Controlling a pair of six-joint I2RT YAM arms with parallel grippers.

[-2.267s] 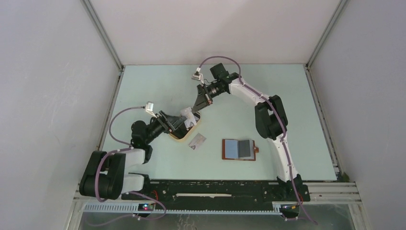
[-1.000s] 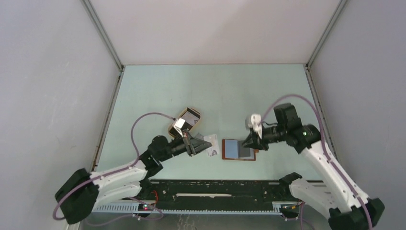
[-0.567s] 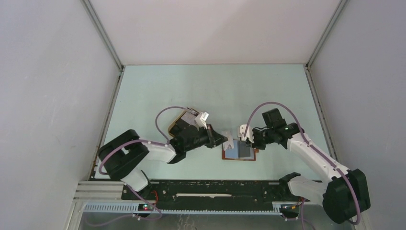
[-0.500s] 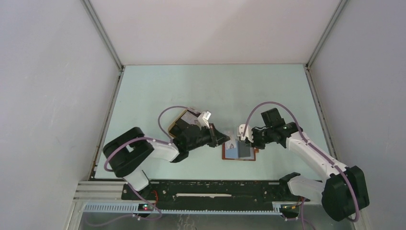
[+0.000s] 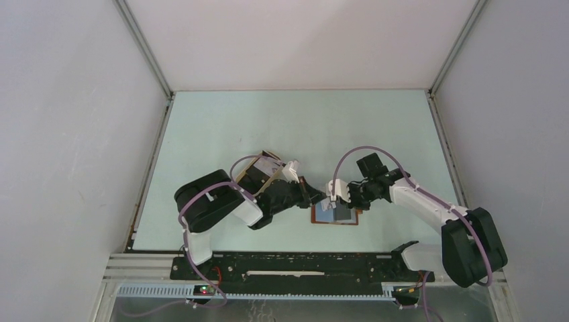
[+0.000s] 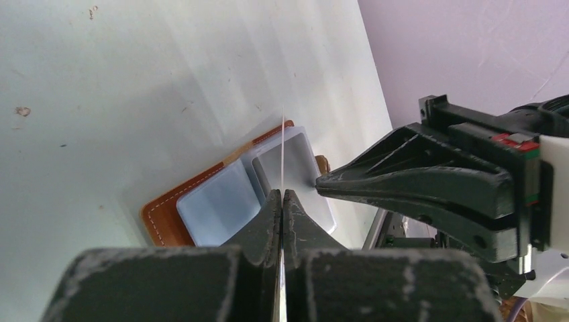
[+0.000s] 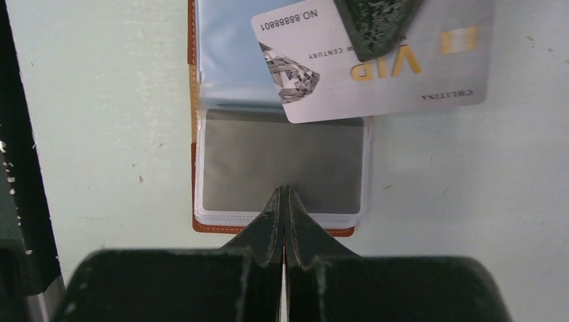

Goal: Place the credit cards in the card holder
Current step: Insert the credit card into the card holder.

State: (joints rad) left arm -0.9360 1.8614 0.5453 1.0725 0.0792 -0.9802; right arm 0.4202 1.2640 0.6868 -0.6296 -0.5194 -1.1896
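The card holder (image 5: 337, 216) lies open on the table, brown with clear inner sleeves (image 7: 282, 157). My left gripper (image 5: 315, 196) is shut on a whitish credit card (image 7: 376, 67) printed VIP. It holds the card tilted just above the holder's left sleeve (image 6: 218, 204). In the left wrist view the card (image 6: 284, 147) shows edge-on between the closed jaws of the left gripper (image 6: 282, 193). My right gripper (image 7: 284, 191) is shut with nothing in it, its tips over the right edge of the grey right sleeve. Whether they touch it cannot be told. The right gripper's fingers (image 6: 402, 178) sit close beside the card.
A rectangular tan tray (image 5: 260, 176) lies behind the left arm, partly hidden by it. The black rail (image 5: 302, 265) with both arm bases runs along the near edge. Grey walls close the table at left, right and back.
The left gripper has carried the card from beside the tray to above the holder. The right arm swung in over the holder's right side and its gripper closed.
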